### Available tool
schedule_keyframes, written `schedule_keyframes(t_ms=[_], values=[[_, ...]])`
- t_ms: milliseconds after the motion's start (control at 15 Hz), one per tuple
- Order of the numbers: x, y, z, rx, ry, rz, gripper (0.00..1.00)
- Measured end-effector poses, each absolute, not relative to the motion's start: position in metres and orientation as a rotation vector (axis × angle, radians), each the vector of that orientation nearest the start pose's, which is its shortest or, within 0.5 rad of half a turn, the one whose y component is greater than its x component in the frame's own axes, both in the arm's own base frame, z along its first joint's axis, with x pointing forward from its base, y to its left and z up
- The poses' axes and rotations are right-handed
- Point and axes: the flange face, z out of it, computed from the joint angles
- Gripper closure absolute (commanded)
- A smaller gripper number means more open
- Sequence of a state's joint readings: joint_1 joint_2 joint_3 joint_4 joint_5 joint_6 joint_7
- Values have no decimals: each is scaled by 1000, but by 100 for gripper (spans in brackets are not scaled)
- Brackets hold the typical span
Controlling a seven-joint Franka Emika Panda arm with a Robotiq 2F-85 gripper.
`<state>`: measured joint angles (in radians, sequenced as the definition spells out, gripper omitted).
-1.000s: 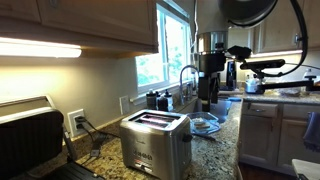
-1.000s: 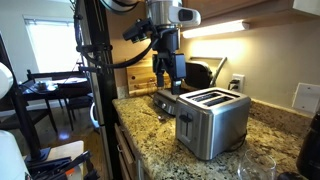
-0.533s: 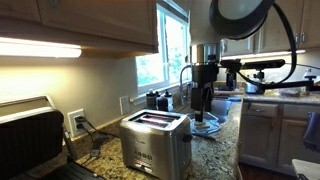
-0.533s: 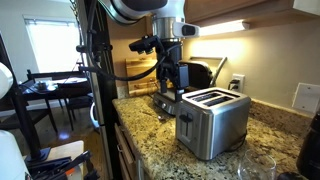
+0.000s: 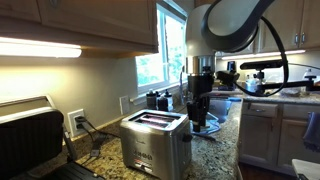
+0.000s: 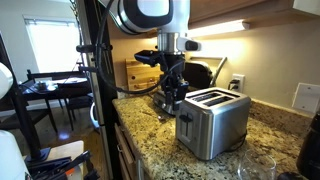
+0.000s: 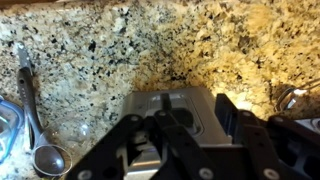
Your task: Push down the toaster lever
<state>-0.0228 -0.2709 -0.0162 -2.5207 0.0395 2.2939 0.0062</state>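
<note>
**Jaws poised over the end of the toaster**

The toaster (image 5: pixel 155 142) stands on the speckled granite worktop (image 5: pixel 215 150), its two long slots facing up. The robot arm (image 5: pixel 225 25) reaches down from above, and its jaws hang at the toaster's narrow end, the end turned away from the dark grill (image 5: pixel 28 135). That grill sits well apart from the toaster, near a wall socket (image 5: pixel 76 122).

In an exterior view the toaster (image 6: pixel 213 122) shows its brushed steel side. The jaws are just beside its narrow end, low, at about the height of its top. The arm (image 6: pixel 150 15) rises straight above them.

In the wrist view the toaster (image 7: pixel 190 108) appears as a silver end directly below the camera, with the worktop (image 7: pixel 150 50) filling the space beyond it. The jaws are spread, one dark finger on either side of a gap narrower than that end. Whether they touch the toaster or its lever cannot be told, as the lever itself is hard to make out. A metal spoon (image 7: pixel 48 157) lies on the worktop well to one side of the toaster.
</note>
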Motion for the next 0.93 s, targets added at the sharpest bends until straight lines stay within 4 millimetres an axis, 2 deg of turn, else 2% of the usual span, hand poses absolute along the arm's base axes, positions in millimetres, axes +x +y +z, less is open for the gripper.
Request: schedule_keyframes(t_ms=[133,267,400,467,733,933], values=[[439,-15,377,-3097,111,-69,92],[441,-13,374,-3090,112,-71,95],[442,-13,372,-3088,111,-74,96],[443,-14,370,-3088,111,-77,92],[450,-18,355,-3090,94,-72,87],[456,-20,340,-3093,77,-67,89]])
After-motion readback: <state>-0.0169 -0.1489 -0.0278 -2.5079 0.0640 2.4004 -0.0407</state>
